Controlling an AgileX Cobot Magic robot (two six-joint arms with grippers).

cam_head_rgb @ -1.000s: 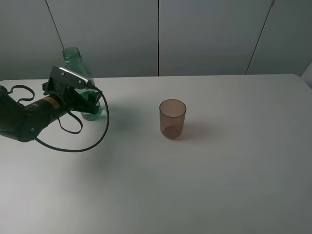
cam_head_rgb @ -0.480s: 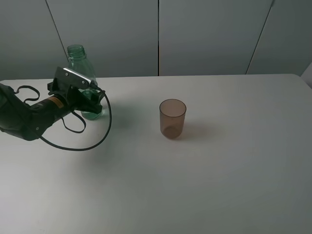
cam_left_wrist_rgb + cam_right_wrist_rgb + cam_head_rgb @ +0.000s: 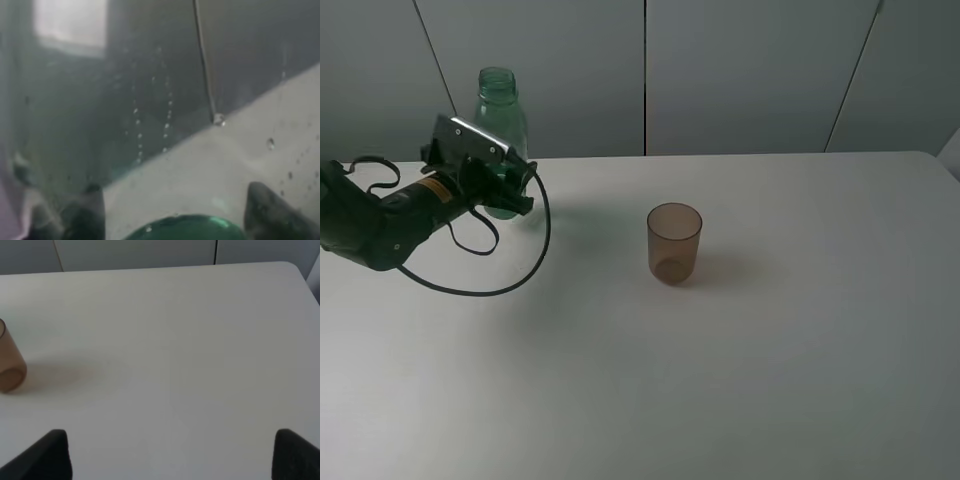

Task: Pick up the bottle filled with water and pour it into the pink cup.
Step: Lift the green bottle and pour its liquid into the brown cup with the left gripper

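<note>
The bottle point(image 3: 501, 108) is tall, green-tinted and uncapped, at the far left of the table. My left gripper point(image 3: 506, 190) is shut on its lower body and holds it upright, a little above the table. In the left wrist view the bottle point(image 3: 160, 125) fills the picture between the two dark fingertips point(image 3: 87, 210). The pink cup point(image 3: 674, 243) stands upright near the table's middle, well to the right of the bottle; it also shows in the right wrist view point(image 3: 9, 365). My right gripper point(image 3: 170, 460) is open and empty above the table, to the right of the cup.
The white table point(image 3: 740, 360) ends at a grey panelled wall point(image 3: 740, 70) behind. A black cable point(image 3: 525, 270) loops from the left arm down below the gripper.
My left gripper has risen with the bottle and moved slightly right. The cup has not moved.
</note>
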